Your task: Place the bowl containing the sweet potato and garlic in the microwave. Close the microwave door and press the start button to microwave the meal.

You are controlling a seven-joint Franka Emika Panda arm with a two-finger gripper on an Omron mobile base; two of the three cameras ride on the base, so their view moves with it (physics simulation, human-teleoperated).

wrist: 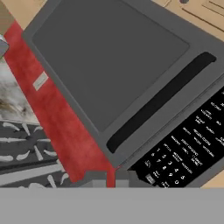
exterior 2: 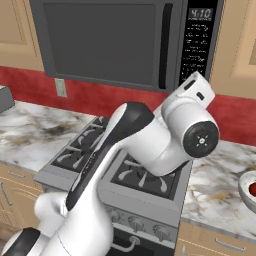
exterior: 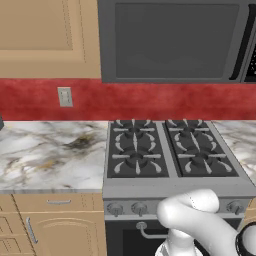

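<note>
The microwave (exterior: 175,75) hangs above the stove, and its microwave door (exterior 2: 100,42) is closed flat, with the curved black handle (exterior 2: 165,45) at its right. The black keypad strip (exterior 2: 197,45) has a lit display on top. My white hand (exterior 2: 197,90) is raised just below and in front of the keypad's lower end. In the hand view the gripper (wrist: 110,179) is shut with nothing in it, its tips nearly touching. It points at the door's lower corner beside the keypad (wrist: 188,148). The bowl, sweet potato and garlic are out of the hand view.
A gas stove (exterior: 170,150) sits below the microwave, flanked by marble counter (exterior: 50,150). On the right counter stands a small bowl with a red item (exterior 2: 248,190). A wall outlet (exterior: 65,96) is on the red backsplash. Wooden cabinets (exterior: 45,35) flank the microwave.
</note>
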